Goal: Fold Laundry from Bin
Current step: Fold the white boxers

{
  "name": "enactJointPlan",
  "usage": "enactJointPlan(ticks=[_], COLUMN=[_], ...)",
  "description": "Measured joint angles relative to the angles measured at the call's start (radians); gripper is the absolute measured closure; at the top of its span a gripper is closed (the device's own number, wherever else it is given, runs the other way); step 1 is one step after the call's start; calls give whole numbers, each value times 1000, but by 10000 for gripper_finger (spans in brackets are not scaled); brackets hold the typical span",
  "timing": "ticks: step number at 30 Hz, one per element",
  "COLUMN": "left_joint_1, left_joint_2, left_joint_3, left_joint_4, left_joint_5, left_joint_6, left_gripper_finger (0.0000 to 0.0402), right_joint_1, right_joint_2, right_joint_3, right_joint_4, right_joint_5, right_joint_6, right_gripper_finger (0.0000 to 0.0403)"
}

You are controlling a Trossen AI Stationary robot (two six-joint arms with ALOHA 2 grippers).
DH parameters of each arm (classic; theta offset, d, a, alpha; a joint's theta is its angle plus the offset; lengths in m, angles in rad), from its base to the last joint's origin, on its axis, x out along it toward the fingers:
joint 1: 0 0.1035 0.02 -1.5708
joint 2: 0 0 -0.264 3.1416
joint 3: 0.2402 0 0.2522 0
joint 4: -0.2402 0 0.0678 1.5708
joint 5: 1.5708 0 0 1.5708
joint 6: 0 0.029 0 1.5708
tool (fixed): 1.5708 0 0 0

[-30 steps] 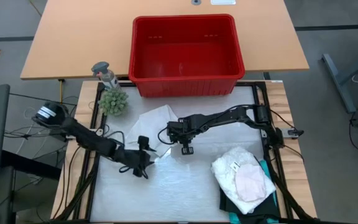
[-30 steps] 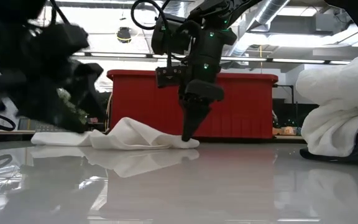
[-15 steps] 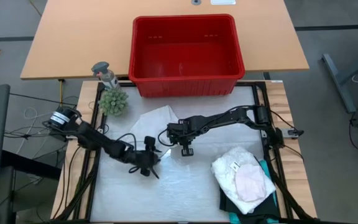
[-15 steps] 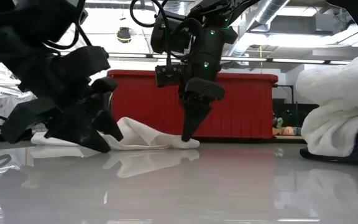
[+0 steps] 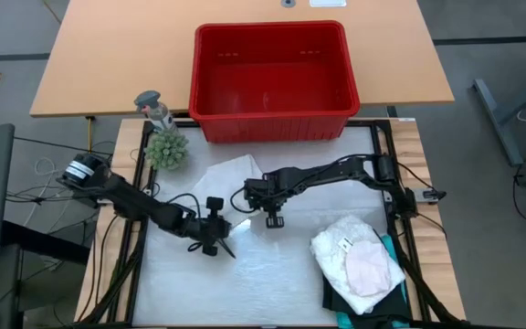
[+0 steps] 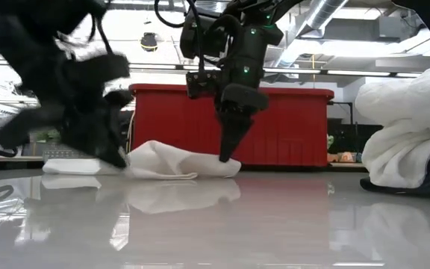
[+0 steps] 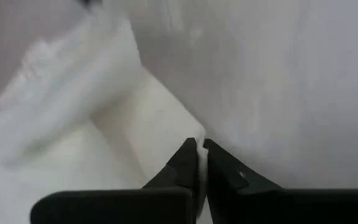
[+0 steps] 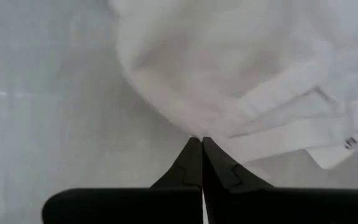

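The bin (image 5: 272, 80) sits at the far middle of the worktop (image 5: 272, 283). A cloth (image 5: 231, 178) lies before it; folded garments (image 5: 359, 260) sit near right.

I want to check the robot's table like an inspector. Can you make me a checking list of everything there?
Surface: white mat, shiny, on the table.
Job's things: small white cloth bunched in folds; red bin looks empty; folded clothes pile at the mat's right corner.
Clutter: little green plant and a grey-topped spray bottle.
Grippers: left gripper shut on the cloth's edge; right gripper shut on its other edge.
Cables: black wires left of the table.
Surroundings: grey floor, ceiling pipes.
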Motion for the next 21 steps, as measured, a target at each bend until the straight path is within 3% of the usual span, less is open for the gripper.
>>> enactJointPlan(ticks=[10, 16, 21], left_joint_1=[-83, -175, -254], left_joint_2=[-237, -359, -387], left_joint_3=[36, 36, -7], left_joint_4=[-276, -299, -292], left_joint_5=[6, 38, 65], left_joint_6=[-119, -224, -342], left_gripper_finger=[401, 401, 401], right_joint_1=[-25, -15, -3], right_joint_2=[0, 0, 0], right_joint_3=[10, 10, 10], right_joint_4=[-48, -101, -147], right_joint_5=[2, 1, -23], right_joint_6=[0, 14, 38], right_gripper_finger=[382, 382, 382])
